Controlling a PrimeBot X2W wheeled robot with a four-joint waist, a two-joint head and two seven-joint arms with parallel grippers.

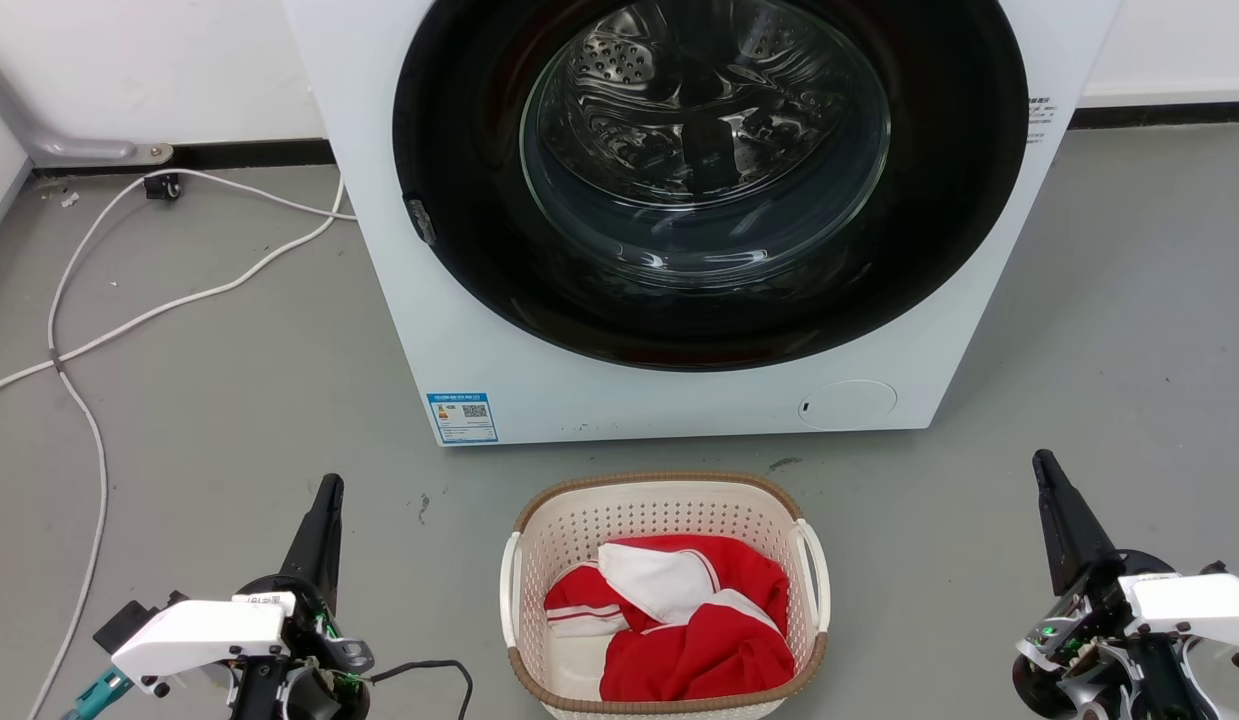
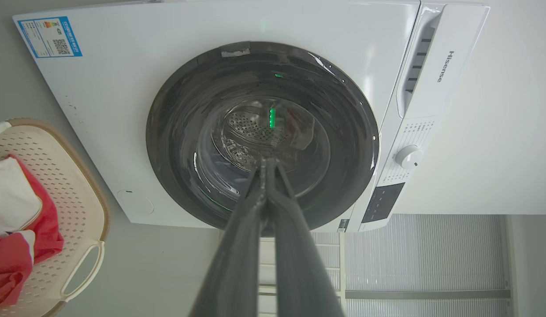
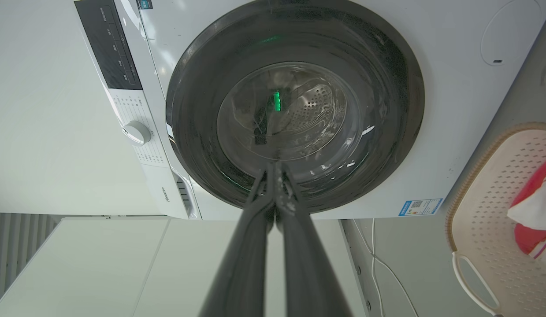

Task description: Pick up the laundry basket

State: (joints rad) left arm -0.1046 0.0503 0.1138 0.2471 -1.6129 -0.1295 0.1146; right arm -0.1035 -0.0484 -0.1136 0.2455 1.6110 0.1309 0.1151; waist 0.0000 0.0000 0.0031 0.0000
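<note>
The laundry basket [image 1: 663,515] stands on the grey floor in front of the washing machine, cream-white and perforated, with a brown woven-look rim and a white handle on each side. Red and white clothing [image 1: 679,620] lies inside it. My left gripper [image 1: 329,485] is shut at the lower left, well away from the basket's left handle. Off to the lower right, my right gripper [image 1: 1041,460] is shut too, apart from the right handle. The basket's edge appears at the left in the left wrist view [image 2: 57,185] and at the right in the right wrist view [image 3: 488,211].
A white front-loading washing machine [image 1: 479,300] with a dark round door shut stands just behind the basket. White cables [image 1: 99,330] trail over the floor at the left. Bare grey floor lies on both sides of the basket.
</note>
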